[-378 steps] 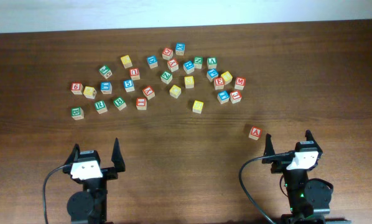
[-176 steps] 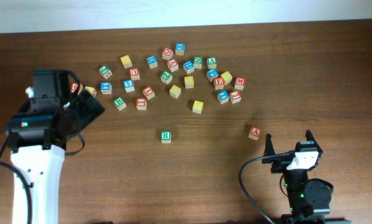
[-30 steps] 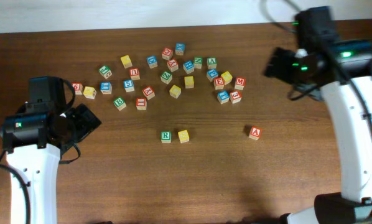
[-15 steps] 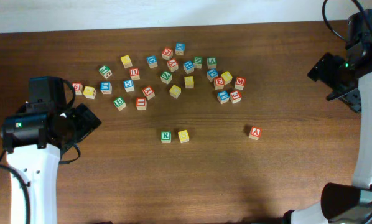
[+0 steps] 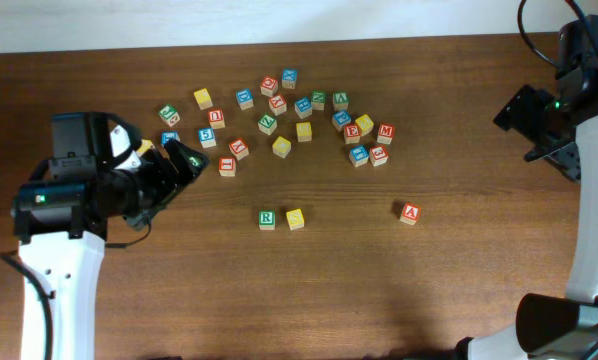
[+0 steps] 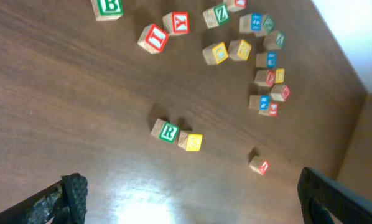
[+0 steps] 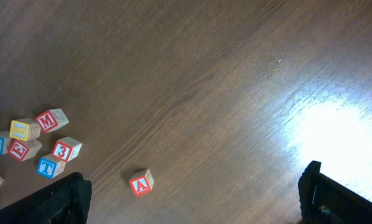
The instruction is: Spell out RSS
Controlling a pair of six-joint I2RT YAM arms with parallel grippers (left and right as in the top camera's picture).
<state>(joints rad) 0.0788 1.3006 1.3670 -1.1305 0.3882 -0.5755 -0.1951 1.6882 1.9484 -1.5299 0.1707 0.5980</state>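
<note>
The green R cube (image 5: pixel 267 218) stands on the table (image 5: pixel 449 290) with a yellow cube (image 5: pixel 295 218) just to its right. Both show in the left wrist view, the R cube (image 6: pixel 167 131) and the yellow cube (image 6: pixel 191 142). Other yellow cubes (image 5: pixel 281 147) lie in the cluster behind; I cannot read their letters. My left gripper (image 5: pixel 185 162) is open and empty, above the left part of the cluster; its fingertips (image 6: pixel 74 191) show in the left wrist view. My right gripper (image 5: pixel 514 110) is open and empty, high at the far right, far from the cubes.
Several letter cubes are scattered across the back middle of the table, among them a green B cube (image 6: pixel 109 7). A lone red A cube (image 5: pixel 409 212) lies to the right, also in the right wrist view (image 7: pixel 141 183). The back edge meets a white wall.
My left gripper has swung right and forward over the left part of the cluster. My right arm moved to the far right a second ago and has held still since.
</note>
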